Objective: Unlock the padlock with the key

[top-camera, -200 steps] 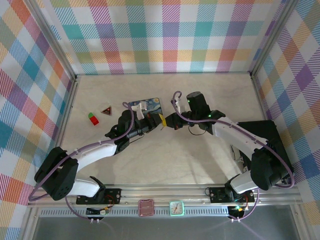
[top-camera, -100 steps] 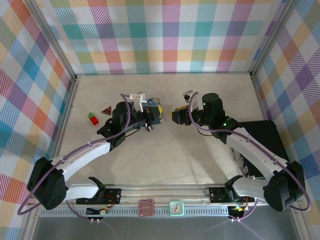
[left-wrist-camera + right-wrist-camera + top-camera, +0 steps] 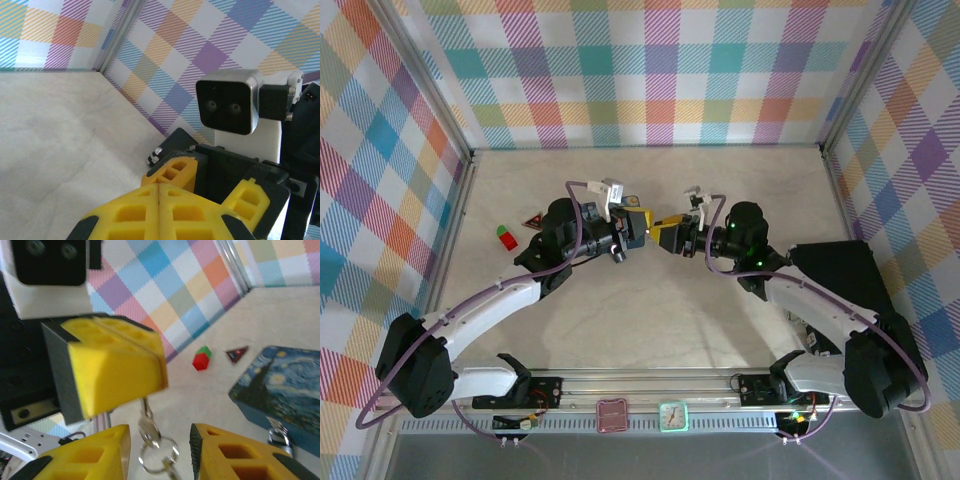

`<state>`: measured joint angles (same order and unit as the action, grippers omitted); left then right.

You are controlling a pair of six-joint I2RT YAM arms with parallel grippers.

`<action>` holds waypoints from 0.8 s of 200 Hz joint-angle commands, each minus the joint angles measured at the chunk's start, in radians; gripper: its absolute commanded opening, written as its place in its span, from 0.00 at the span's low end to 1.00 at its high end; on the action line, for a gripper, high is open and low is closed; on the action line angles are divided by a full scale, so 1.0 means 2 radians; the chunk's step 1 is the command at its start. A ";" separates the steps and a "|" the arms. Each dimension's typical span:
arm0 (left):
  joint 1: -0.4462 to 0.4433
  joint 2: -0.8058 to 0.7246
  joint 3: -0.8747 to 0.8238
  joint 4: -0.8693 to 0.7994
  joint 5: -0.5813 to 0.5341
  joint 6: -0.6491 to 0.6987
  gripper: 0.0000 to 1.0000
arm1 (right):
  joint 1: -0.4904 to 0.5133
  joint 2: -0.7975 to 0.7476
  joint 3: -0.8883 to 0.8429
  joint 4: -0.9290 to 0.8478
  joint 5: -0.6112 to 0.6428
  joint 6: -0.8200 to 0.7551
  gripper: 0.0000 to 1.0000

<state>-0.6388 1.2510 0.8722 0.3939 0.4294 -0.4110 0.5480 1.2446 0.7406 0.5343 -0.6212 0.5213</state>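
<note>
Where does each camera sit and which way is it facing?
Top external: above and behind the robot, looking down; left arm, right arm, left gripper and right gripper facing each other.
Left wrist: faces the right wrist camera; own shut fingers below.
Right wrist: faces the left gripper holding the key, padlock beyond; own open fingers below.
Shared: both wrist views show the left gripper.

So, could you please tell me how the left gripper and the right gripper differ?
The left gripper is shut, pinching the key so it hangs below; the right gripper is open and grips nothing. The left gripper's fingers meet flush, while the right gripper's fingers stand apart either side of the hanging key. Both have yellow fingers and face each other.
</note>
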 commanded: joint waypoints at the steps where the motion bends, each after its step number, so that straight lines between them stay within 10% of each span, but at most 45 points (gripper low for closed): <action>1: 0.003 0.003 -0.008 0.046 0.014 -0.014 0.00 | -0.004 0.017 -0.007 0.093 -0.036 0.041 0.35; 160: 0.002 -0.030 -0.058 0.109 -0.035 -0.051 0.00 | 0.004 0.092 -0.034 0.270 -0.027 0.153 0.26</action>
<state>-0.6388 1.2285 0.7689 0.5533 0.3725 -0.5083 0.5503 1.4181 0.6682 1.0058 -0.6670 0.8032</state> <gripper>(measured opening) 0.061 0.231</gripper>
